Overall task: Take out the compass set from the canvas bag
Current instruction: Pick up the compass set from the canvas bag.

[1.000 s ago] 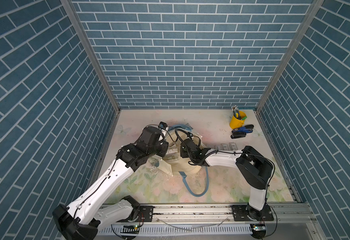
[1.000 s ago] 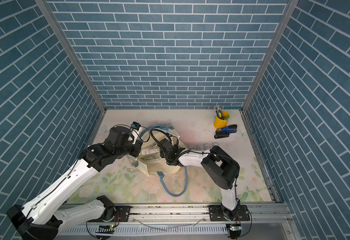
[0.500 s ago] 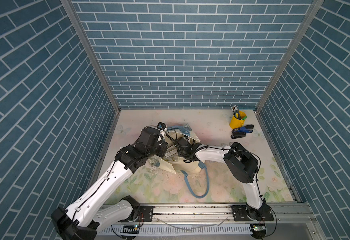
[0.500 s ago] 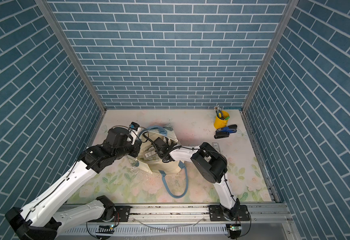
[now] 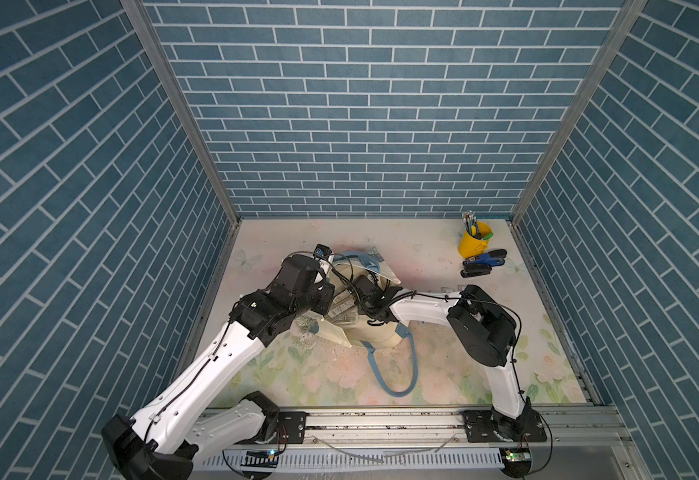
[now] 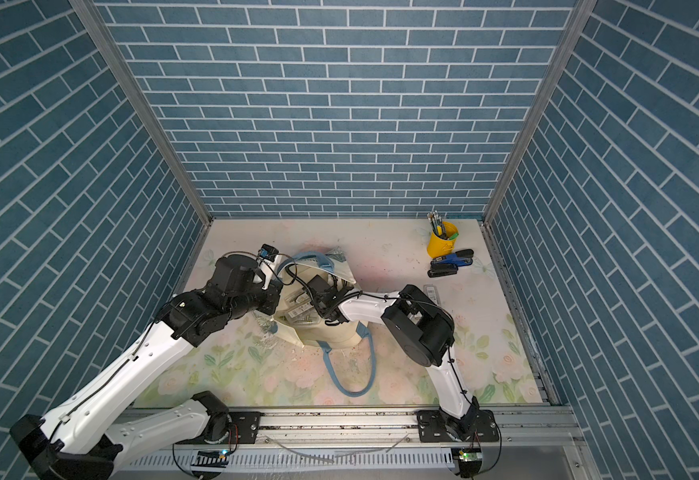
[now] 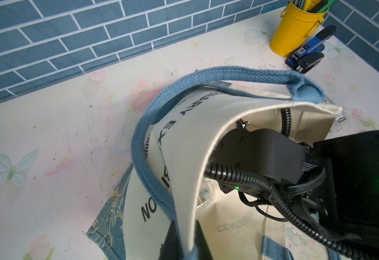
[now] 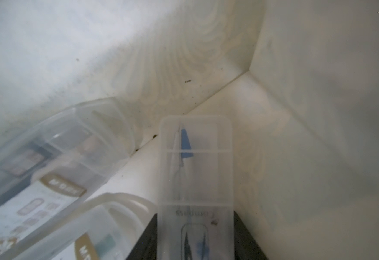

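Well, the pale floral tabletop (image 5: 443, 257) carries the large cream canvas bag (image 5: 374, 345) with blue strap handles. It lies slumped left of centre, its mouth gaping toward the right and one strap trailing to the near side. My left fingers (image 7: 203, 244) are pinched shut on the bag's rim, lifting the soft wall so the mouth gapes. My right arm reaches in from the right.

Deep inside, my right fingers (image 8: 145, 240) straddle the compass set (image 8: 195, 171), a narrow frosted plastic case showing a blue-tipped compass. It lies flat on the inner cloth near a corner seam, just beside two clear plastic boxes with gold labels (image 8: 71, 162). These fingers stand partly open, one along each long edge of the case; whether they already press it I cannot tell.

I judge the case light, stiff and slick, with a lid that might spring open. I would squeeze across its narrow width, near mid-length, firmly but gently. The limp canvas may snag it on the way out.
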Robot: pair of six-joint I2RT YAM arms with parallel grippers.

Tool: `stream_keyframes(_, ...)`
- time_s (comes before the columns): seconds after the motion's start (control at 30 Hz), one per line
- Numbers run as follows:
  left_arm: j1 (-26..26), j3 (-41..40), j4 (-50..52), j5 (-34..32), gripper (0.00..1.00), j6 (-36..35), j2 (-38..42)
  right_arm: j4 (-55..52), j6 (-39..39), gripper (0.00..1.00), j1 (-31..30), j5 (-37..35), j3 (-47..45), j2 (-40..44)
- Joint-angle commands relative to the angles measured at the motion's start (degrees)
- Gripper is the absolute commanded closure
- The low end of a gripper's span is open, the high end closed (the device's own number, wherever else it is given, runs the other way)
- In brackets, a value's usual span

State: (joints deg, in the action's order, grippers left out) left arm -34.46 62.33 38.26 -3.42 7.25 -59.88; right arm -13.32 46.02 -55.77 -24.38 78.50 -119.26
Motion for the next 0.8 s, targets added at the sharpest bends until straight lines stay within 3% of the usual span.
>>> stream_keyframes(0.0, -0.52, 0.74, -1.16, 1.53, 1.00, -0.41, 0.99, -3.43, -1.30, 0.65, -0.03, -0.34, 0.17, 2.65)
stream_keyframes(0.23, -0.53, 0.52, -1.17, 0.85, 1.00, 0.11, 1.20, -5.50, -4.16, 0.71, -1.29, -1.59, -0.45, 7.50)
stream_keyframes(0.77, -0.52, 2.94, 0.37, -0.18, 1.00, -0.48, -0.36, -11.70, -7.70, 0.73, -8.79, 1.27, -6.80, 24.99)
